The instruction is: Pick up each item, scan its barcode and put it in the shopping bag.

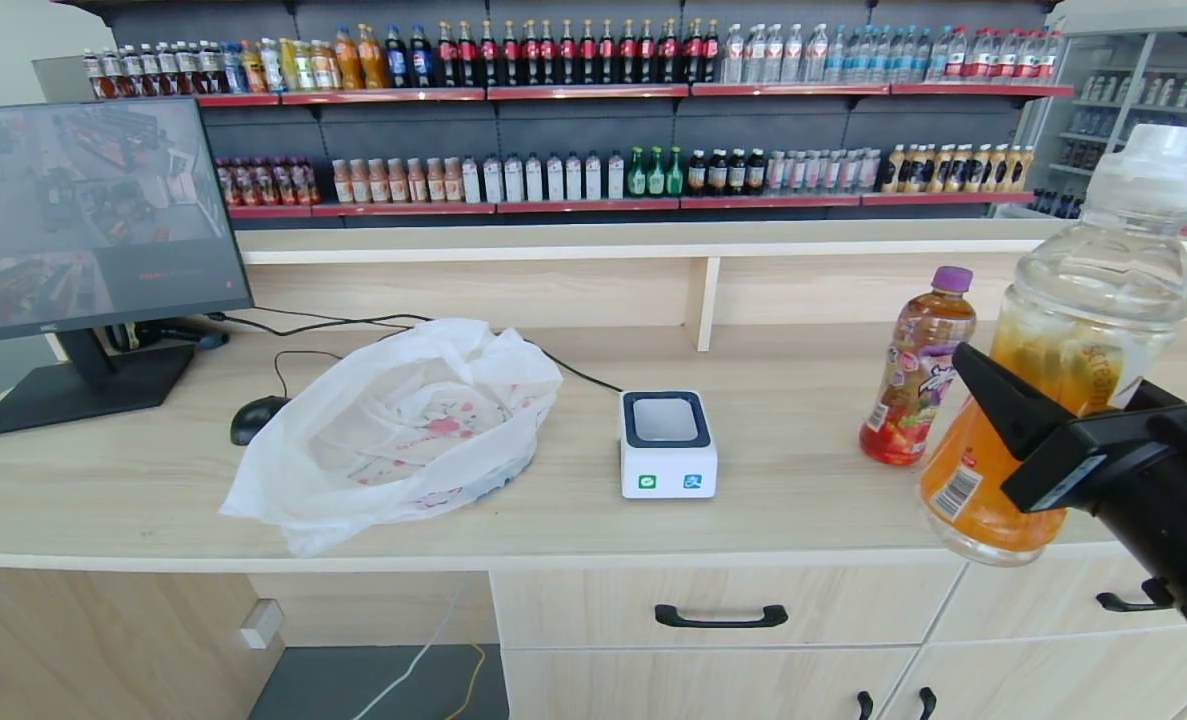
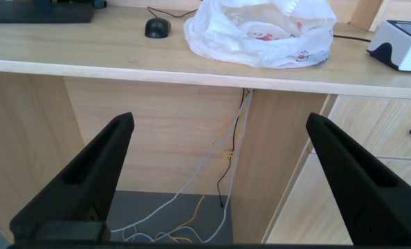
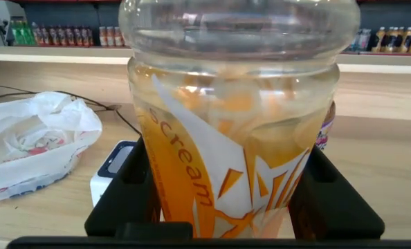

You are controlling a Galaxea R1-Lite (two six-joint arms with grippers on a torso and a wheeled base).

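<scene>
Right tool (image 1: 1048, 415): jaws clamped on the lower body of an orange drink bottle (image 1: 1103, 290) with a white cap. The bottle is tilted and appears to be held clear of the bench (image 1: 783, 500). A barcode (image 1: 956, 492) shows low on its label, facing the head view.

Left tool (image 2: 219, 187): jaws apart and empty, positioned low in front of the bench cabinet, below the bench edge.

Position relative to the tool: the scanner (image 1: 667, 443) sits well apart from the held bottle, towards the robot's left. A second bottle (image 1: 918, 370) with a purple cap stands upright on the bench between the two. The shopping bag (image 1: 403, 425) lies slumped beyond the scanner, further left.

Progress, as judged: pick-up of the first bottle is done. Its scan and bagging are outstanding. The purple-capped bottle is untouched. Whether the bag holds anything cannot be determined.
</scene>
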